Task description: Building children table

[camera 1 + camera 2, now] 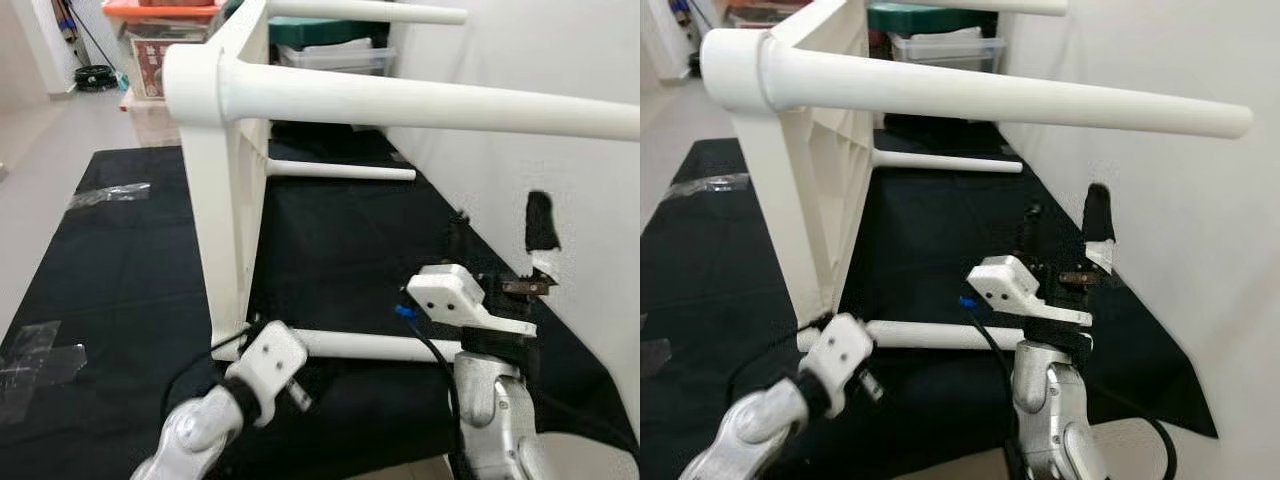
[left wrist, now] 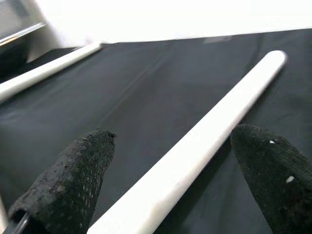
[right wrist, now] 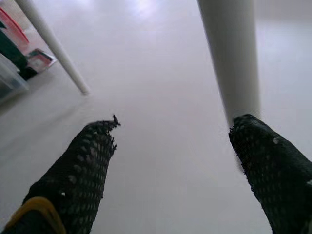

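Head views: white table point(image 1: 225, 190) tipped on its side on black mat point(image 1: 110, 260), top standing upright, four legs sticking out sideways toward white wall point(image 1: 520, 190). Near upper leg point(image 1: 420, 105) runs high across frame; near lower leg point(image 1: 370, 346) lies just above mat. Left gripper point(image 1: 285, 350) low at near lower corner of table, by root of lower leg. Right gripper point(image 1: 500, 270) raised, on wall side of table, near tip end of lower leg, under upper leg. Storage boxes point(image 1: 330, 50) beyond table.

Left wrist view: fingers point(image 2: 73, 175) spread wide, lower leg passing between them, no contact seen.

Right wrist view: fingers point(image 3: 78, 170) spread, nothing pinched; upper leg overhead, just beside one finger; further leg point(image 3: 51, 44) off to the side.

Handling, est.: plastic, light, stiff, smooth, so prob. slippery on round legs; not fragile. Tippy while on edge. Best hold: leg near root, where thickest & closest to top, or table rim; tip ends give long lever, poor control.
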